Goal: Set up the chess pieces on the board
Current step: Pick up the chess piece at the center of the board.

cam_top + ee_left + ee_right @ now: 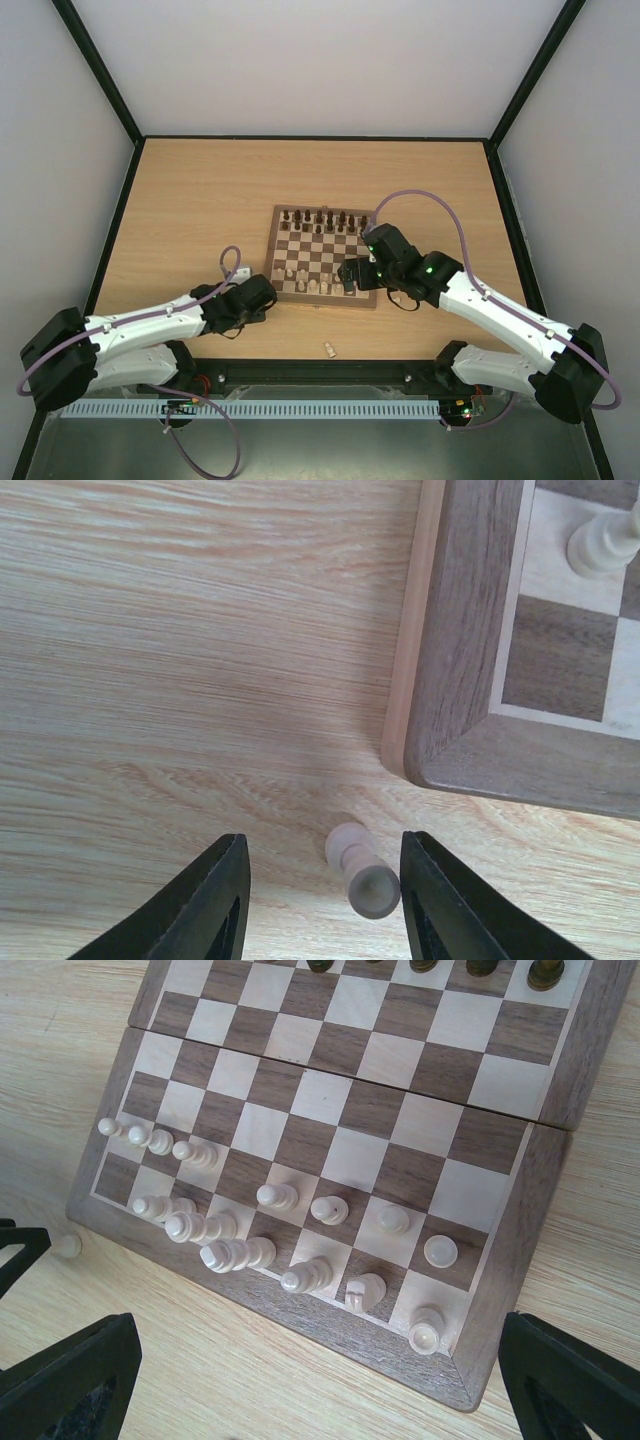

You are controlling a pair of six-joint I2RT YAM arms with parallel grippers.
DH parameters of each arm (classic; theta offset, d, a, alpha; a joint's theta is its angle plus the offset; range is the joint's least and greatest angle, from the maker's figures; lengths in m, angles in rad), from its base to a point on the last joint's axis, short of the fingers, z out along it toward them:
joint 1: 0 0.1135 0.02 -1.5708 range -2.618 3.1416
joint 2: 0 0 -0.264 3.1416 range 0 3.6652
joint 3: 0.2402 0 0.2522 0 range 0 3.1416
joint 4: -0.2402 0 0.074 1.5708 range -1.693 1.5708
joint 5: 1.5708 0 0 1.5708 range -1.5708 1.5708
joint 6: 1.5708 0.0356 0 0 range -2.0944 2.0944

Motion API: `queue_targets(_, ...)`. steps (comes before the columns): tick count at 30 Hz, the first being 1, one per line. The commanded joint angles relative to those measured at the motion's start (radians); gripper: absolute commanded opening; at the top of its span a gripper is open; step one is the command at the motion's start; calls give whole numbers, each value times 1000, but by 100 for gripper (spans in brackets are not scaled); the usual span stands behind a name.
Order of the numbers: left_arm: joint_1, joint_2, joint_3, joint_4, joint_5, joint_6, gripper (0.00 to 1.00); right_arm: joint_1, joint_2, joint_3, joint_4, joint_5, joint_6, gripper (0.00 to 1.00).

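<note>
Top external view: the board (322, 255) sits mid-frame on the table (190, 200). The left gripper (266, 296) is at the board's lower-left corner and the right gripper (352, 272) is over its lower-right squares. A loose pale piece (329, 349) rests on the table below the board, between the arms. Whatever lies under the left gripper is hidden here. Left wrist view: a pale pawn (362, 872) stands off the board, just below its corner, between the fingers (222, 900) and nearer the right-hand one. The jaws are partly apart, no pad touches it, and nothing is held. Its long axis points toward the lens, so it is judged upright, though not with certainty. Right wrist view: the jaws are wide and empty above the pale pieces (232, 1255) in the lower rows. The same pawn shows at the frame's left edge beside the board corner, so the left arm is clearly the nearer.
</note>
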Motion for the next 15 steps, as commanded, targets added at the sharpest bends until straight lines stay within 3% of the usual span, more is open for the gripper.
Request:
queue_targets(1,-19,24,-13,-1,-21,0,45,-3,5,-12,-1,8,-12,99)
queue_targets(4,-34,30,-16,-7,-28,-15,54,-2,12,-12,-1,1,-12,99)
queue_targets(7,-42,33,-14,-7,-36,-21,55,-3,11,-12,-1,0,-14,99)
queue_targets(15,-64,90,6,-22,-62,-30,36,-2,12,-12,1,6,-14,99)
